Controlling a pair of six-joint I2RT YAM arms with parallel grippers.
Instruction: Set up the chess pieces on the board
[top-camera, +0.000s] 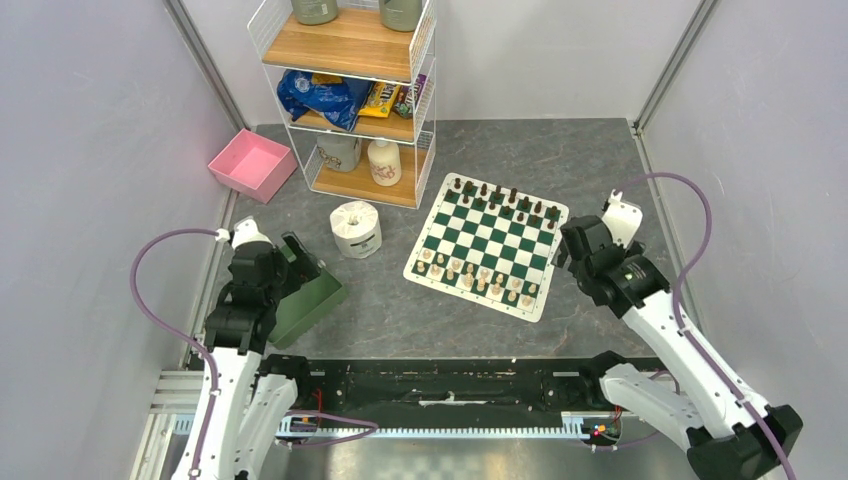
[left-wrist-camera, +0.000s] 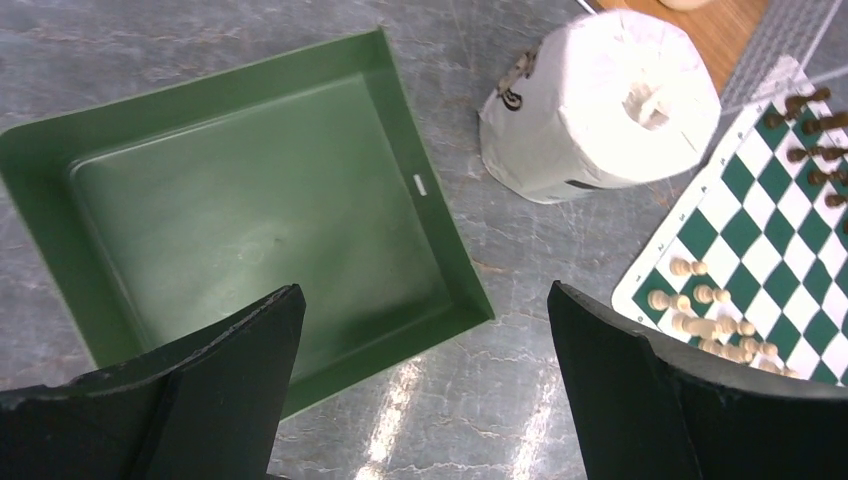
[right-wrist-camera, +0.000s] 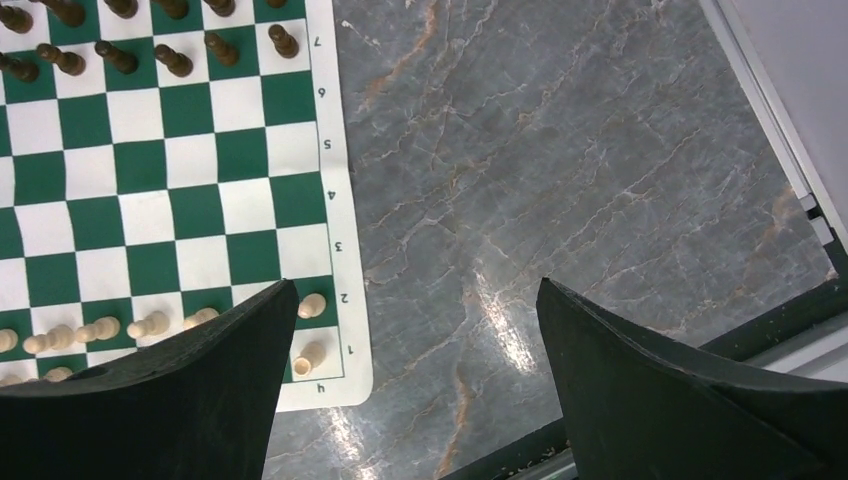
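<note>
The green and white checkered board lies right of centre on the table. Dark brown pieces stand in two rows along its far edge, cream pieces in two rows along its near edge. My left gripper is open and empty, above the near corner of the green bin. My right gripper is open and empty, over bare table just right of the board's near right corner. Dark pieces and cream pieces show in the right wrist view.
A toilet roll stands left of the board. The green bin is at the near left. A pink tray and a wire shelf with snacks and bottles stand at the back left. Grey walls close in both sides.
</note>
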